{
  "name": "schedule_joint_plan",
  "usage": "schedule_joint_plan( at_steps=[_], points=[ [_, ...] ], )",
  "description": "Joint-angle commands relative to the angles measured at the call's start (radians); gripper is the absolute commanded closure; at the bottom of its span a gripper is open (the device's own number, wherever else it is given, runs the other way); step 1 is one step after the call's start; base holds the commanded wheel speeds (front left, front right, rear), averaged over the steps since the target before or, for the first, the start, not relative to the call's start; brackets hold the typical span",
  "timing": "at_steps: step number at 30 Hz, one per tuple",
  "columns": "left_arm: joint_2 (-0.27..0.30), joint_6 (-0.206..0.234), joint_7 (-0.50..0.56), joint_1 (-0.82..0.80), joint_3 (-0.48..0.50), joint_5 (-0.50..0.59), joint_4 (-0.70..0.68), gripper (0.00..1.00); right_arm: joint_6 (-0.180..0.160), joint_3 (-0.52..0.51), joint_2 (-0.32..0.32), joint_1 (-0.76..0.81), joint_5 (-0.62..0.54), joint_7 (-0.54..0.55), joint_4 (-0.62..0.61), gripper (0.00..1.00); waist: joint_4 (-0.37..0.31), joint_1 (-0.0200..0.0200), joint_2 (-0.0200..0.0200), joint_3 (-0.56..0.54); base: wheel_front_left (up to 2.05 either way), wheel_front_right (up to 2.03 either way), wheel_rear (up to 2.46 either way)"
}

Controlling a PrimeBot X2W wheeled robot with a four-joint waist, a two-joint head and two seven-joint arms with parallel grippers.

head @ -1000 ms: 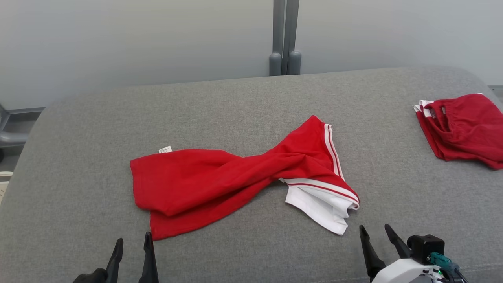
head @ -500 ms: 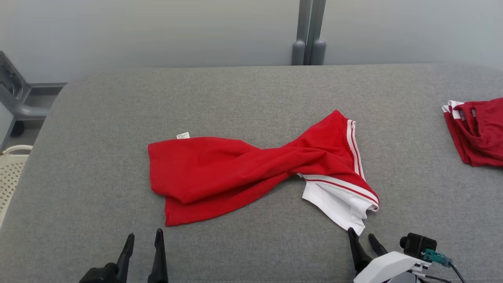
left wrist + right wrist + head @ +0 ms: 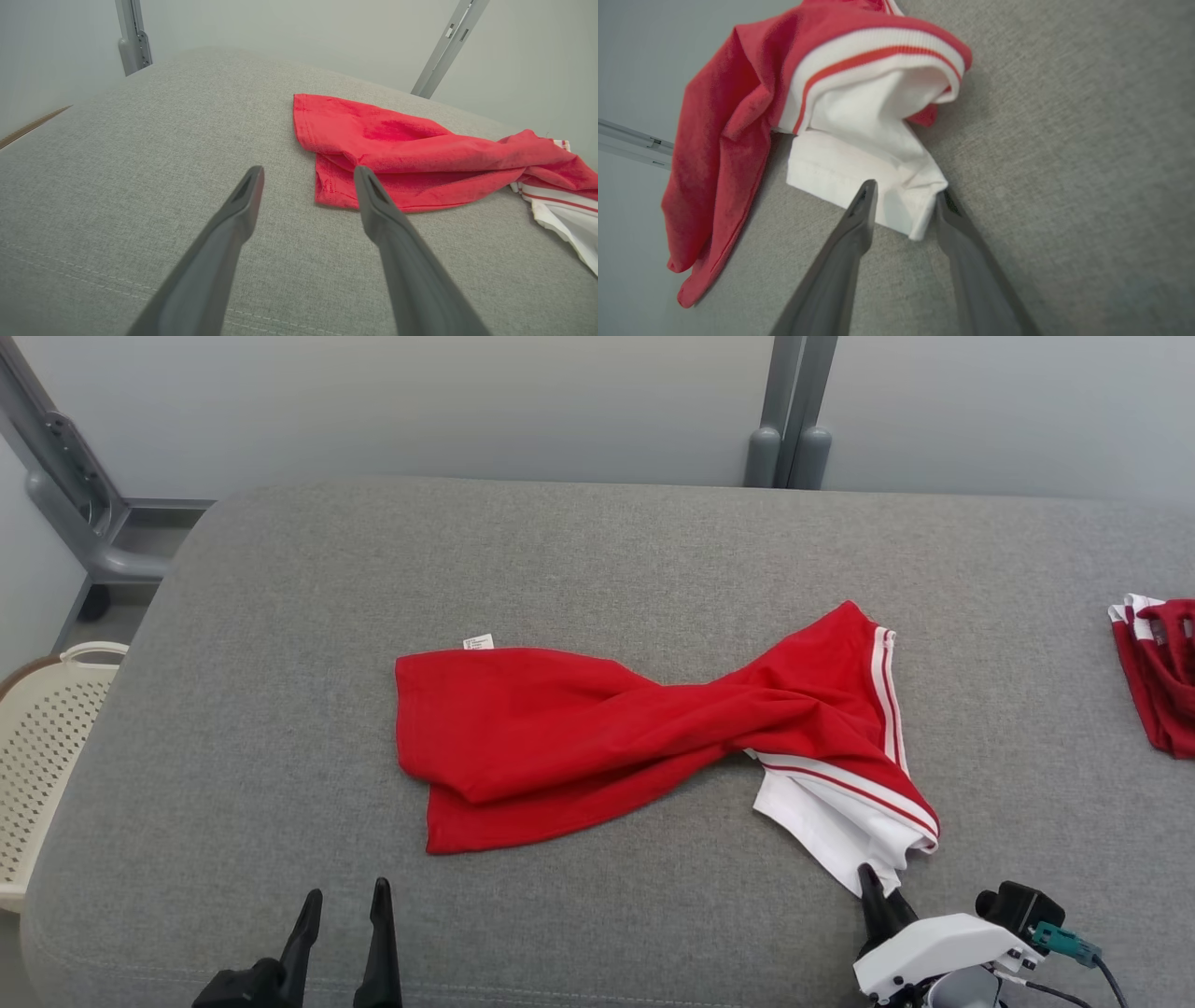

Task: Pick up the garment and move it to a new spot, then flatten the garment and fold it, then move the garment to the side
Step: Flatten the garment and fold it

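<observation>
The garment (image 3: 597, 737) is a red shirt with white-striped trim, lying twisted across the middle of the grey padded surface (image 3: 597, 551). Its white sleeve (image 3: 831, 817) points toward my right arm. My right gripper (image 3: 878, 887) is at that sleeve's near corner. In the right wrist view the right gripper (image 3: 906, 191) has its fingers on either side of the white sleeve (image 3: 859, 135) corner, partly narrowed but still apart. My left gripper (image 3: 345, 896) stands open over bare surface, short of the garment's red hem. In the left wrist view the left gripper (image 3: 308, 172) is open, with the garment (image 3: 397, 149) just beyond.
A second red garment (image 3: 1158, 672) lies folded at the right edge of the surface. A cream perforated basket (image 3: 47, 737) stands beside the left edge, below the surface. Grey posts (image 3: 789, 439) rise against the pale wall behind.
The camera has turned, so the whole picture has shifted right. My right gripper has reached forward to the white sleeve corner, and its fingers have drawn closer together. The left gripper has shifted a little to the left.
</observation>
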Motion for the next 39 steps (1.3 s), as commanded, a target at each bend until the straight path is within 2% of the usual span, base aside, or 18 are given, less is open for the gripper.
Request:
schedule_joint_plan(
  at_steps=[1,3,12,18,23,25,34,39],
  points=[
    [0.009,0.002,-0.001,0.007,-0.001,0.001,-0.004,0.0,-0.002,-0.002,0.0,0.0,0.007,0.004,0.007,0.76,0.002,0.0,-0.0001,-0.004,0.0,0.0,0.0],
    [0.009,0.006,-0.001,0.013,-0.001,-0.001,-0.006,0.0,-0.002,-0.031,-0.002,0.0,0.014,0.003,0.005,1.0,0.001,0.0,-0.0001,-0.008,0.0,0.0,0.0],
    [0.009,-0.001,0.005,0.018,-0.005,-0.024,-0.003,0.0,-0.001,-0.035,-0.002,0.014,0.075,0.002,-0.055,1.0,-0.023,0.0,-0.0001,-0.008,0.0,0.0,0.0],
    [-0.014,-0.029,0.054,-0.028,-0.012,-0.117,0.037,0.0,-0.001,-0.053,-0.003,0.038,0.032,0.002,-0.147,1.0,-0.057,0.0,-0.0001,-0.001,0.0,0.0,0.0],
    [-0.026,-0.038,0.113,-0.097,-0.01,-0.248,0.133,0.0,-0.001,-0.06,-0.002,0.05,0.001,0.002,-0.194,1.0,-0.087,0.0,-0.0001,0.005,0.0,0.0,0.0],
    [-0.03,-0.026,0.14,-0.15,-0.01,-0.322,0.208,0.0,-0.001,-0.057,-0.002,0.047,-0.01,0.002,-0.205,1.0,-0.099,0.0,-0.0001,0.01,0.0,0.0,0.0],
    [-0.031,0.01,0.152,-0.299,-0.058,-0.477,0.433,0.0,-0.001,-0.021,-0.002,0.028,0.004,0.002,-0.222,1.0,-0.134,0.0,-0.0001,0.038,0.0,0.0,0.0],
    [-0.031,0.001,0.131,-0.344,-0.068,-0.545,0.507,0.0,-0.001,-0.021,-0.002,0.017,-0.003,0.002,-0.225,1.0,-0.147,0.0,-0.0001,0.049,0.0,0.0,0.0]
  ],
)
